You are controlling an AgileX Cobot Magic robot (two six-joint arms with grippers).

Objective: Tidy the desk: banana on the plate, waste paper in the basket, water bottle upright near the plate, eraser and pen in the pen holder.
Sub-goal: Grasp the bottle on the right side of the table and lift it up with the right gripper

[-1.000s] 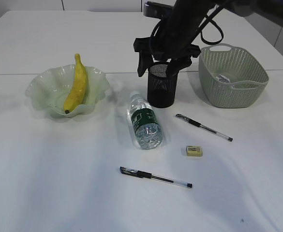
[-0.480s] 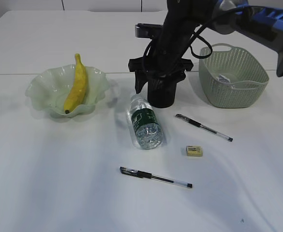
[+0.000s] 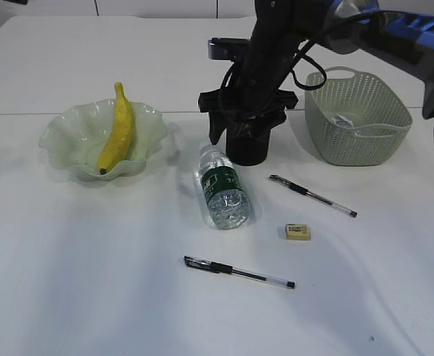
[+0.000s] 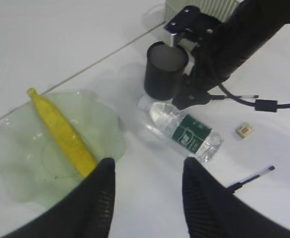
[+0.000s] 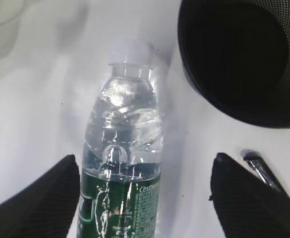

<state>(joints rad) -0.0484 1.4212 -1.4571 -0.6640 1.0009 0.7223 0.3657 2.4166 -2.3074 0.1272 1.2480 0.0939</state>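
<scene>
The banana (image 3: 117, 132) lies in the green plate (image 3: 57, 137). On its side beside the black pen holder (image 3: 248, 148) lies the water bottle (image 3: 222, 187). My right gripper (image 3: 245, 124) hangs open just above the bottle's neck, its fingers (image 5: 50, 193) on either side of the bottle (image 5: 125, 144) and apart from it. Two pens (image 3: 313, 196) (image 3: 239, 272) and the eraser (image 3: 297, 231) lie on the table. Waste paper (image 3: 343, 119) sits in the basket (image 3: 365, 144). My left gripper (image 4: 148, 161) is open and empty, high up, out of the fixed camera's view past its top left corner.
The right arm (image 4: 234, 39) reaches over the pen holder (image 4: 165, 69) and hides its far side. The pen holder (image 5: 239, 59) stands close to the right finger. A pen tip (image 5: 259, 168) shows beside that finger.
The right arm has come down to the bottle's neck. Over the last half second it has hardly moved. The objects have not moved.
</scene>
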